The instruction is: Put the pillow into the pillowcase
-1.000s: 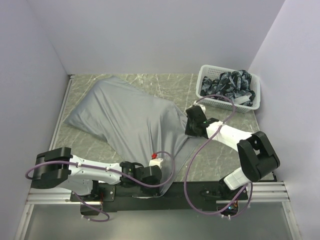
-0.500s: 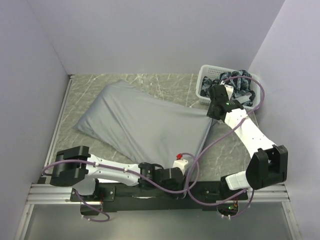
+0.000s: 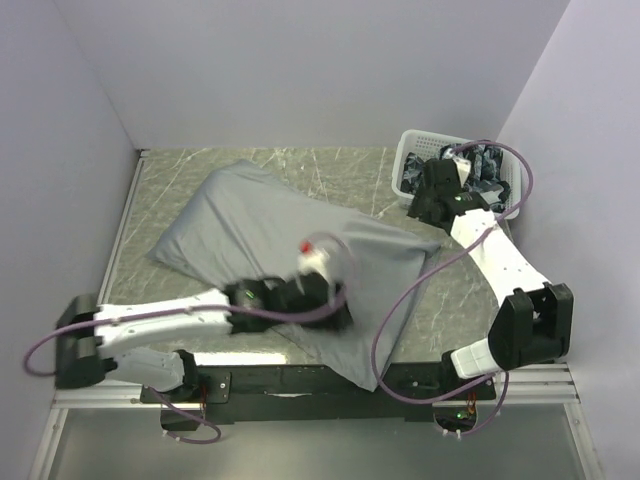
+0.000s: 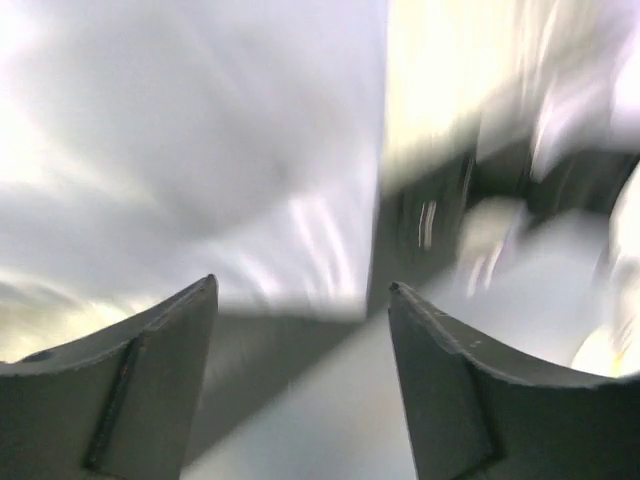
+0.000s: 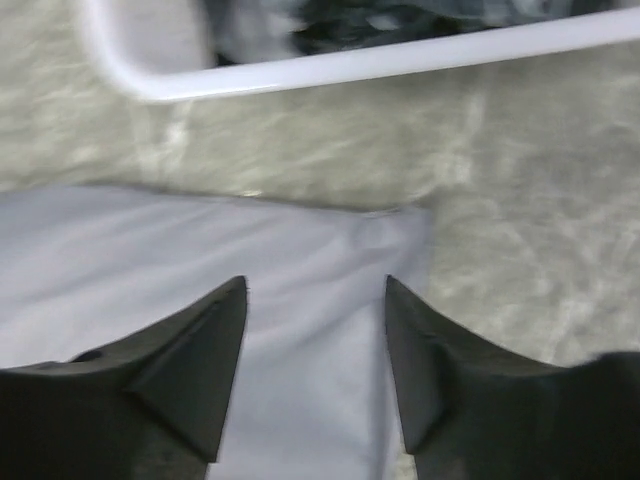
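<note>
Pillowcase: the grey pillowcase (image 3: pixel 265 225) lies flat on the table (image 3: pixel 330 162); its long axis runs from the far left to the near right.
Pillow: no cream fabric shows in any view. The far-left half of the sack looks plump, so the pillow is probably inside, but that is a judgement.
Left gripper: the left gripper (image 4: pixel 302 288) hangs over the near half of the cloth, jaws spread, nothing between them.
Right gripper: the right gripper (image 5: pixel 315 282) sits above the far-right corner of the sack, just beside the white basket (image 3: pixel 403 172), jaws apart and empty.
Key relation: the loose, flat end trails toward the near table edge, below and right of the left gripper. The left arm is nearer to it; the right arm is nearer the far corner.
Hard to read: the left wrist view is smeared. The sack's mouth and the white tag cannot be made out.
</note>
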`<state>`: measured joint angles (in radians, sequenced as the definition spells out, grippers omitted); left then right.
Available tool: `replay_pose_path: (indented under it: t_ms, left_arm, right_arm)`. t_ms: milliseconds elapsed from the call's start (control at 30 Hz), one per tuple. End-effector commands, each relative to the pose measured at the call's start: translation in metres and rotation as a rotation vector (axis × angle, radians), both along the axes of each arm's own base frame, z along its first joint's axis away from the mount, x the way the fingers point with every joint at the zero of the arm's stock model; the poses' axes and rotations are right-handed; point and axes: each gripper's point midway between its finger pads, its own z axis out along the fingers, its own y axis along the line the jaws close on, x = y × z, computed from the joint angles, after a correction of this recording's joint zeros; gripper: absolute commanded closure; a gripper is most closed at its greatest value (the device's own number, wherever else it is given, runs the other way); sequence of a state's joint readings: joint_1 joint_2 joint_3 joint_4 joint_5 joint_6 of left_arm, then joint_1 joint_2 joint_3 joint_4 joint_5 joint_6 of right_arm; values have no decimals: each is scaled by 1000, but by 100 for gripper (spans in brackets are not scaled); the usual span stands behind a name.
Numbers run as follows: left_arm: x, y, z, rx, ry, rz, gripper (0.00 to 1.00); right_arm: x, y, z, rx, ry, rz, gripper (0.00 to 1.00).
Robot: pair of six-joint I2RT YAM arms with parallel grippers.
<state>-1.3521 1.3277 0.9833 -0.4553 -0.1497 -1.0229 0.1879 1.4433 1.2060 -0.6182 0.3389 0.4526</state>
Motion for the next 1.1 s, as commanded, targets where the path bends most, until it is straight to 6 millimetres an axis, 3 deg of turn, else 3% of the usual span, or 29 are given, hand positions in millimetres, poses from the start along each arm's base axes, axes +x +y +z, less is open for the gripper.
replay_pose_path:
  t_ms: [0,33,67,100,133,167,233,267,333,400,500,533,567,633,667,767,833,867,933,1000,1033,1067]
  left_arm:
    - [124,72,61,-70,-185,439,28]
    - [147,87,69,-72,-211,512,28]
    - [187,120,78,-63,-243,647,28]
    - [212,139,92,-55,-295,721,26]
    - [231,157,97,-46,-313,786,24]
    - [262,193,93,-14,-319,900,23]
    - [293,224,97,3,-351,990,22]
    - [313,248,80,42,-331,1045,22]
    - [335,271,69,73,-306,1084,24]
    - [354,276,42,159,-271,1081,28]
    - [362,262,-5,202,-166,1013,57]
    - [359,247,-17,180,-130,965,75]
    - [351,242,-41,192,-91,958,84]
    - [337,220,-61,186,-67,904,99]
    - [325,215,-80,195,-34,886,99]
    - [293,191,-108,202,29,823,99]
    - [283,179,-113,169,42,794,99]
    - [269,174,-117,138,82,779,99]
    - [262,167,-115,76,99,767,99]
    - [259,174,-113,75,97,786,99]
    - [263,187,-114,85,106,820,99]
    - [270,197,-111,78,107,843,99]
  right_arm:
    - [5,55,37,120,-139,146,31]
    - [0,86,34,184,-134,231,29]
    - [2,102,33,215,-154,270,28]
    - [2,116,27,234,-138,294,24]
    - [-5,142,25,250,-127,358,23]
    - [-5,152,23,259,-121,372,22]
    - [-10,182,16,312,-109,434,18]
    - [-15,189,6,326,-92,449,18]
    - [-22,208,-5,365,-75,487,14]
    - [-23,219,-22,390,-39,500,12]
    - [-28,236,-46,457,15,531,11]
    - [-29,238,-56,466,26,532,12]
    - [-30,239,-63,468,42,531,13]
    - [-32,235,-82,452,78,511,16]
    - [-32,233,-86,445,84,503,18]
    - [-37,231,-100,440,104,497,29]
    - [-43,237,-105,464,116,515,45]
    - [-45,241,-106,467,119,523,59]
    - [-50,259,-105,469,129,563,66]
    - [-51,277,-112,463,158,598,72]
    - [-45,299,-94,474,140,638,73]
    - [-41,310,-90,473,139,653,75]
